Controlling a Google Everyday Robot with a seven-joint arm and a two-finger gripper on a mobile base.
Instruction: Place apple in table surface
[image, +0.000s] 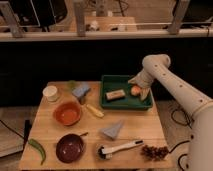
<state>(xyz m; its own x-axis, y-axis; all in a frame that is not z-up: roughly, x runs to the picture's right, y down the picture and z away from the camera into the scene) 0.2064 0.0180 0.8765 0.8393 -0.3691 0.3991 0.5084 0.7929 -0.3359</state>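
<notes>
The apple (135, 90), small and orange-red, sits in the right part of the dark green tray (111, 103) at the back right of the table surface (135, 127). My gripper (142, 91) reaches down from the white arm (165, 82) into the tray, right at the apple's right side. I cannot tell whether it touches the apple. A tan rectangular block (115, 94) lies in the tray left of the apple.
On the table are an orange bowl (67, 113), a yellow elongated item (94, 110), a blue-grey sponge (81, 90), a white cup (50, 93), a purple bowl (69, 148), a green pepper (37, 150), a grey wedge (113, 130), a white brush (119, 148) and a dark grape bunch (154, 151).
</notes>
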